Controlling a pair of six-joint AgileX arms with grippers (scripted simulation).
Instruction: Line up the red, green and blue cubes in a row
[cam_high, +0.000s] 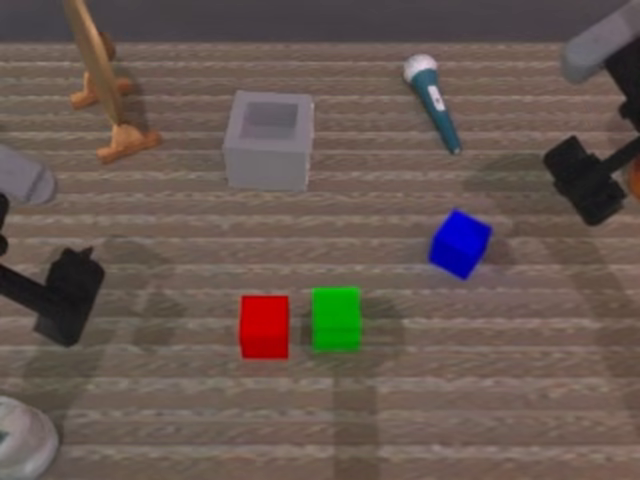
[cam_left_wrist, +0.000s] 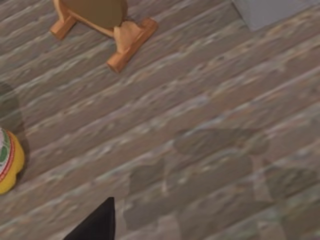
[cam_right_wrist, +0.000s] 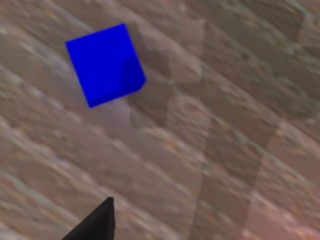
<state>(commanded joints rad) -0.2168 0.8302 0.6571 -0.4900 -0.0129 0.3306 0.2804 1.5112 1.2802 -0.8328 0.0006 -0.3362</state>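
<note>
The red cube and the green cube sit side by side near the table's middle front, a small gap between them. The blue cube lies apart, to the right of the green one and farther back, turned at an angle. My right gripper hovers at the right edge, beyond the blue cube, open and empty; one dark fingertip shows in its wrist view. My left gripper hangs at the left side, well away from the red cube, open and empty, with one fingertip showing.
A grey hollow box stands behind the red and green cubes. A microphone lies at the back right, a wooden stand at the back left. A white object sits at the front left corner, a yellow object near the left arm.
</note>
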